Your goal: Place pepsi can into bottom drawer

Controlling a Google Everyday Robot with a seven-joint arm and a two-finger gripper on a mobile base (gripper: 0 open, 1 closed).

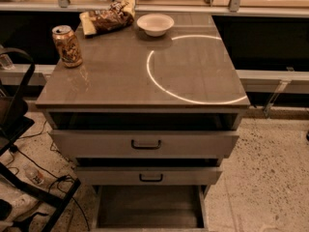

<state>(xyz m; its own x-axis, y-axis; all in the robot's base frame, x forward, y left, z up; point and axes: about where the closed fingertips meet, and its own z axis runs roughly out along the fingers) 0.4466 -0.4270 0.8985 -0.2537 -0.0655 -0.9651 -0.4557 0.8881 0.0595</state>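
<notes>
The pepsi can is out of view now. The gripper is out of view too. The bottom drawer (149,208) is pulled open at the foot of the grey cabinet, a wide box with a dark bare floor. Above it are two upper drawers with black handles, the top one (145,144) and the middle one (150,177), both slightly open.
On the cabinet top (120,81) stand a tan-orange patterned can (67,45) at the left, a snack bag (107,16) and a white bowl (155,24) at the back. A black chair frame (19,129) and cables stand on the floor at the left.
</notes>
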